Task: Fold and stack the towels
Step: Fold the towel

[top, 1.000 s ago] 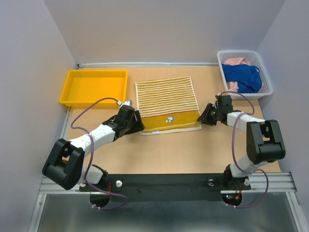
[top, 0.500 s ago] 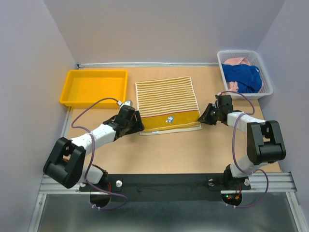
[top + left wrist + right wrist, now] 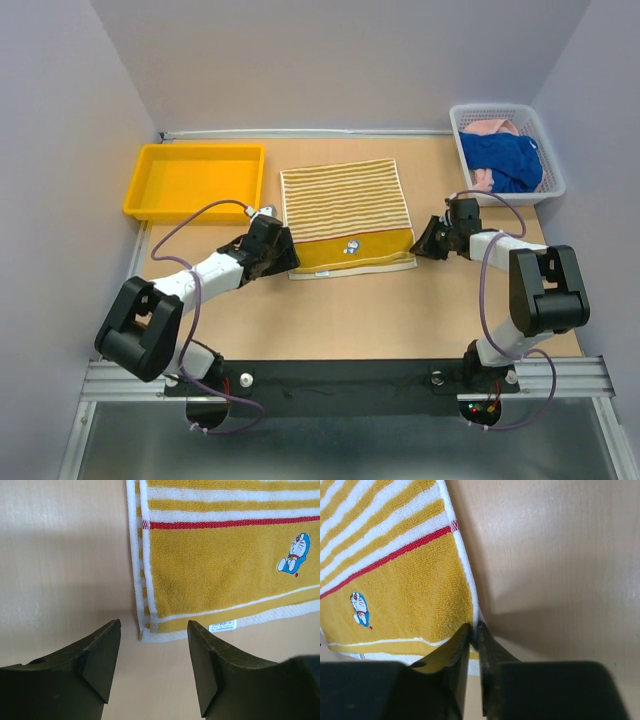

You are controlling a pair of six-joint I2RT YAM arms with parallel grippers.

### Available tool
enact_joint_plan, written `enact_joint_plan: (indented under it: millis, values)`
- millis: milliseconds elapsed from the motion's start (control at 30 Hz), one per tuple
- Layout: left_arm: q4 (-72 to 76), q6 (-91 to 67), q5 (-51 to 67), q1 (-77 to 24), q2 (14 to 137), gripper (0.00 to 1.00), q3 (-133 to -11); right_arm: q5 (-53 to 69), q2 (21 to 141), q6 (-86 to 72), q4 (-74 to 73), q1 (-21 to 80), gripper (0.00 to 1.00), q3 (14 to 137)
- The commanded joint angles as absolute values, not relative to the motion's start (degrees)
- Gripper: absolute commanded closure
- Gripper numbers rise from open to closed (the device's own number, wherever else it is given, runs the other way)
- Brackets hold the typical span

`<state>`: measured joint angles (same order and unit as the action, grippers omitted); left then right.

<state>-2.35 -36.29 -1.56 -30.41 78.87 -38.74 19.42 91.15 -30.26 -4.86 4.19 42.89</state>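
The striped towel [image 3: 345, 212] lies flat at the middle of the table [image 3: 350, 310], its near edge showing two layers. The right hand [image 3: 474, 631] is clamped on the towel's right near edge. The left hand [image 3: 152, 630] stands apart, straddling the left near corner without contact.

Risk: the right pinch looks shallow and may slip or take one layer only, and an uneven lift would skew the fold.

The blue towel [image 3: 500, 160] and pink towel [image 3: 487, 127] lie in the basket [image 3: 520, 197].
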Motion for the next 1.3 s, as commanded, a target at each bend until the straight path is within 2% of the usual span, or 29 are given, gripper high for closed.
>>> enact_joint_plan:
  millis: [0, 100, 267, 300, 367, 433, 533, 867, 1000, 1267]
  values:
    - [-1.06, -36.39, -2.2, -30.76, 79.19, 0.34, -40.87, 19.34, 90.97, -29.53, -2.72, 4.04, 0.86, 41.92]
    - [-0.97, -36.39, -2.2, -30.67, 79.72, 0.34, -40.96, 19.42, 89.65, -29.44, -2.9, 4.04, 1.0, 42.27]
    - [-0.35, -36.65, -2.11, -30.76, 81.21, 0.37, -41.48, 19.42, 88.24, -29.27, -2.9, 4.04, 0.99, 42.63]
    - [-0.26, -36.65, -2.02, -30.76, 81.47, 0.44, -41.83, 19.51, 88.07, -29.18, -2.9, 4.04, 0.99, 42.63]
    - [-0.26, -36.74, -1.76, -30.76, 82.26, 0.45, -42.1, 19.69, 87.98, -29.18, -2.9, 3.96, 1.0, 42.54]
    - [-0.35, -36.65, -1.41, -30.94, 82.79, 0.55, -42.8, 19.86, 87.89, -29.0, -2.99, 4.04, 0.99, 42.54]
    - [-0.26, -36.65, -1.41, -31.29, 83.67, 0.63, -43.42, 19.95, 87.8, -28.74, -2.9, 4.04, 0.99, 42.45]
    - [-0.44, -36.74, -1.76, -31.64, 85.78, 0.63, -43.42, 19.34, 87.63, -28.57, -2.9, 4.04, 0.99, 42.1]
    - [-2.1, -36.83, -4.12, -31.82, 85.26, 0.58, -43.77, 19.25, 87.71, -28.3, -2.81, 4.04, 0.99, 42.01]
    - [-2.64, -36.47, -3.6, -32.08, 86.66, 0.55, -44.56, 19.07, 87.71, -28.3, -2.81, 3.96, 0.99, 41.92]
